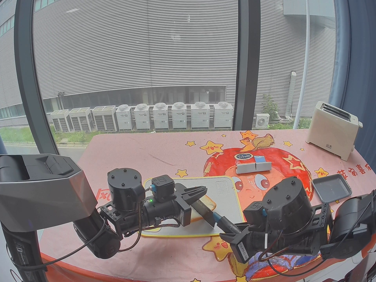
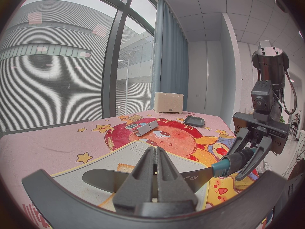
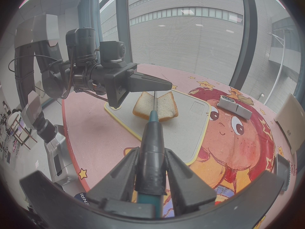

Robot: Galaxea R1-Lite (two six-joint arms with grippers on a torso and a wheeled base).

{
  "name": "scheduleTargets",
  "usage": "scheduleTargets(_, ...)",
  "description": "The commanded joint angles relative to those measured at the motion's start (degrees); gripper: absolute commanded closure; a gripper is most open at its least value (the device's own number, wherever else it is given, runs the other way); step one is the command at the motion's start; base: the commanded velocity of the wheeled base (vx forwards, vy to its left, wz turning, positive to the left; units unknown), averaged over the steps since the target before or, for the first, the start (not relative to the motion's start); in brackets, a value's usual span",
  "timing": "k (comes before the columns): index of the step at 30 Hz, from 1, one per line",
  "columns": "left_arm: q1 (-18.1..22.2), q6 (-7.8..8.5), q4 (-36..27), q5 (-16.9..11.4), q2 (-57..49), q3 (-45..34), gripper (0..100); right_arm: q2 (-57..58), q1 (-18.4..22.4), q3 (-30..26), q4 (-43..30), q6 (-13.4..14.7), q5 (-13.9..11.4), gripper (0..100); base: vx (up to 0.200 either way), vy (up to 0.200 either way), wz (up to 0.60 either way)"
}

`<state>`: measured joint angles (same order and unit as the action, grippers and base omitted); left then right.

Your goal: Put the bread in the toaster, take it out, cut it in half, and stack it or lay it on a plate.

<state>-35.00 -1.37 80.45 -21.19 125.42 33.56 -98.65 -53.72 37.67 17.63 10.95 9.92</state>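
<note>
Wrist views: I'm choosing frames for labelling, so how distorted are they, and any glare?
Left wrist view: strong fisheye bending, dark corners, ceiling-light reflections on the window, left tool hiding most of the bread. Right wrist view: same bending and dark rim, bread open to view past the knife. Head view: milder bending.

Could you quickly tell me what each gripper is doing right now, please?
Left gripper: closed, holding nothing.
Right gripper: closed on the knife handle.
</note>
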Motion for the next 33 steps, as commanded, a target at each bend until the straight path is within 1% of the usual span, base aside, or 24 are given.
scheduleTargets(1,0.02,-0.04,-0.2,0.01,1.15,0.1,100,0.03,-0.07,0.21,0.3,0.04,0.01,100,0.0,0.0,0.0)
scheduleTargets(5,0.02,-0.04,0.15,0.36,1.41,0.54,100,0.03,-0.07,0.12,0.21,-0.05,0.27,100,0.0,0.0,0.0)
scheduleTargets(8,0.11,-0.48,3.49,0.53,1.15,1.95,100,-0.14,-0.07,0.12,0.21,-0.05,0.36,100,0.0,0.0,0.0)
scheduleTargets(12,0.81,-0.66,3.58,0.53,-1.05,2.21,100,-0.05,-0.07,0.04,0.21,-0.05,0.36,100,0.0,0.0,0.0)
scheduleTargets(13,0.9,-0.83,3.58,0.53,-1.84,2.21,100,-0.05,-0.07,0.04,0.21,-0.05,0.36,100,0.0,0.0,0.0)
scheduleTargets(16,1.95,-2.06,3.58,0.53,-3.69,2.21,100,-0.14,-0.07,0.04,0.21,-0.05,0.36,100,0.0,0.0,0.0)
scheduleTargets(18,2.04,-2.24,3.4,0.53,-4.83,2.21,100,-0.14,-0.07,-0.05,0.21,-0.05,0.36,100,0.0,0.0,0.0)
scheduleTargets(22,2.13,-2.24,3.4,0.53,-5.8,2.3,100,-0.05,-0.07,-0.05,0.21,-0.14,0.36,100,0.0,0.0,0.0)
scheduleTargets(25,3.53,-2.06,2.0,0.62,-5.97,1.86,100,-0.05,-0.07,-0.05,0.21,-0.14,0.36,100,0.0,0.0,0.0)
scheduleTargets(33,3.62,-1.71,2.26,0.62,-4.22,0.45,100,-0.14,0.2,0.04,0.13,-0.05,0.36,100,0.0,0.0,0.0)
